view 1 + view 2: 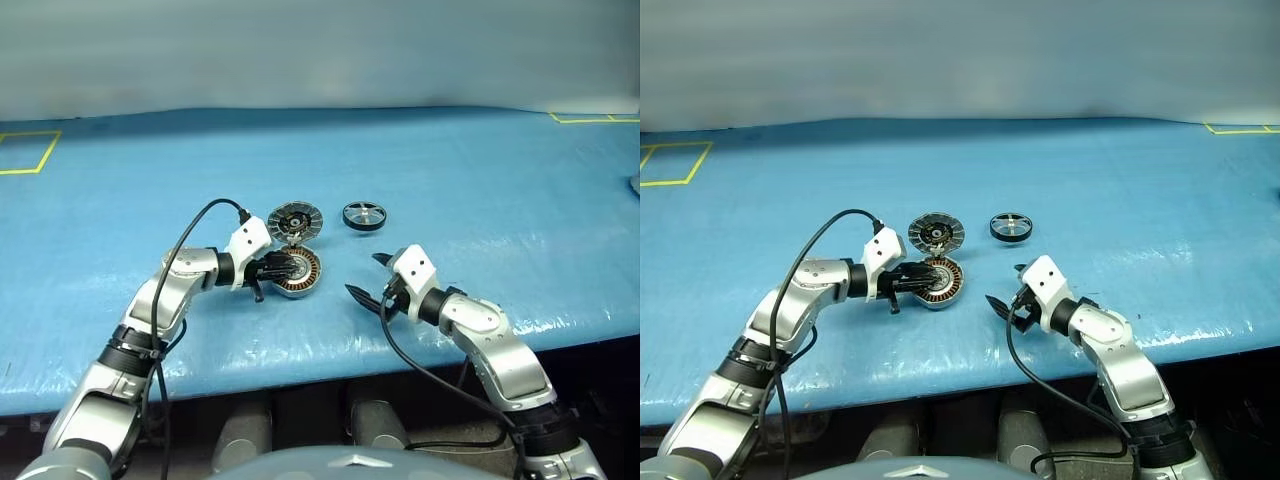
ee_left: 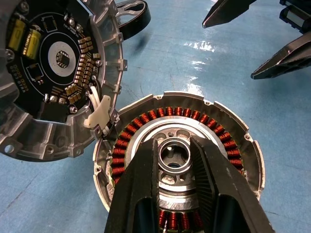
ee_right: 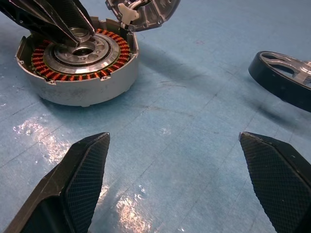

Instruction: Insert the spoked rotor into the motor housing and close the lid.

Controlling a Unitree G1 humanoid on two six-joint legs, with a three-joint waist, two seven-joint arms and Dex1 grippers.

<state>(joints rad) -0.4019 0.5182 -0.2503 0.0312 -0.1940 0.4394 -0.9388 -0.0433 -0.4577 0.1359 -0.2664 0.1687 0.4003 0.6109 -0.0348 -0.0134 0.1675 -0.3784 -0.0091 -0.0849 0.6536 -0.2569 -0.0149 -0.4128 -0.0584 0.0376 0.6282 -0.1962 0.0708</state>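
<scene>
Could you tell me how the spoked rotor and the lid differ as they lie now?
The spoked rotor lies alone on the blue table, apart from the motor housing; the lid hangs open, hinged to the housing's rim. The rotor is a black ring with silver spokes you can see through; the lid is a ribbed grey disc with a dark circuit face. The rotor looks smaller. Both are round.

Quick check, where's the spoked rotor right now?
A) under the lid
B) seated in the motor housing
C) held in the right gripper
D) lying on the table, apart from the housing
D: the spoked rotor lies flat on the blue table, off to the side of the motor housing, whose copper windings are still exposed, with the lid swung open.
</scene>
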